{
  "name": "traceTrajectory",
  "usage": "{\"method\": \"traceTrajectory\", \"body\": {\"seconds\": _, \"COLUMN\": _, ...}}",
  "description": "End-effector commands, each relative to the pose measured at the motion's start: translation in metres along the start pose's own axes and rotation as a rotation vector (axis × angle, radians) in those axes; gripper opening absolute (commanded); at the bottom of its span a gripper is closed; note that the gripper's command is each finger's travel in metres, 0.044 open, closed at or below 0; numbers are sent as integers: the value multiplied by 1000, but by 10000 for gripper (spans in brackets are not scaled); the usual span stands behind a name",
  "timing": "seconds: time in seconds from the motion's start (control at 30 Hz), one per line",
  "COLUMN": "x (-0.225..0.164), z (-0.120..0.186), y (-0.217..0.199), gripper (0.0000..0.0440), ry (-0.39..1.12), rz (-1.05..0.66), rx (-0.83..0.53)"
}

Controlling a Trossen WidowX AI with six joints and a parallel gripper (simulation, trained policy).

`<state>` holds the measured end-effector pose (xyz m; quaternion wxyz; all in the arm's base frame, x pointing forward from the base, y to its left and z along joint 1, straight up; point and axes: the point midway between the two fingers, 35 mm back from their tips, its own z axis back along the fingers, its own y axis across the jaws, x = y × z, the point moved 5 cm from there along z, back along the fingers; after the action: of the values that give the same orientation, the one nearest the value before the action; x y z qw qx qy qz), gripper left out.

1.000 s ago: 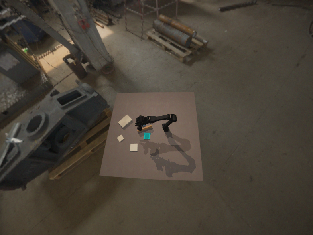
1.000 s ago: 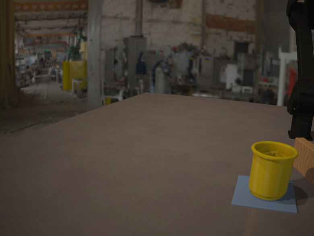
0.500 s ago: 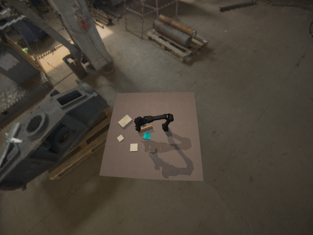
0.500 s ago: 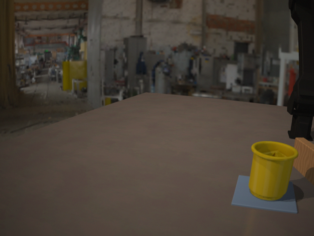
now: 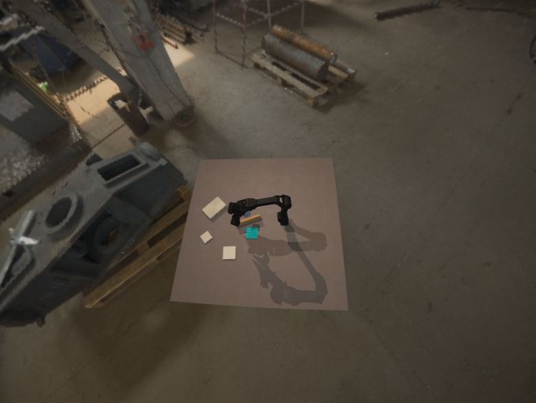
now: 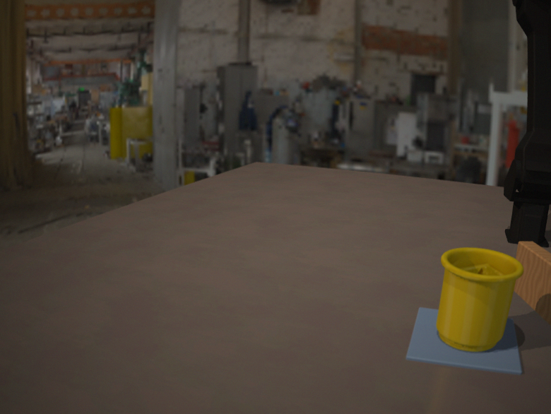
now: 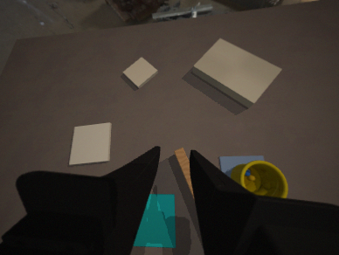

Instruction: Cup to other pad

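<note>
Yellow cup [image 6: 474,306] [image 7: 264,180], upright on blue pad [image 6: 423,347] [image 7: 231,162], marbles [image 7: 250,175] inside. Looks stiff, light, maybe slick; loose load, so keep it level. I'd pinch the sidewalls below the lip. Gripper [image 7: 175,152] partly open, nothing held, off to one side.

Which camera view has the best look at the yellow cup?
Exterior: the yellow cup shows nearly whole, upright on the blue pad. Wrist looks into it, lower part cut off by the gripper. Top: not discernible.
</note>
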<state>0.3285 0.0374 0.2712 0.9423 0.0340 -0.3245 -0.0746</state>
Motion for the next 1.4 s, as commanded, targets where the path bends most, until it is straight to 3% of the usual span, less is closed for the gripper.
{"method": "traceTrajectory", "body": {"seconds": 0.0, "x": 0, "z": -3, "y": -2, "gripper": 136, "ry": 46, "rz": 0, "rx": -19}}
{"method": "traceTrajectory", "body": {"seconds": 1.37, "x": -23, "z": -57, "y": -75, "gripper": 147, "ry": 599, "rz": 162, "rx": -177}}
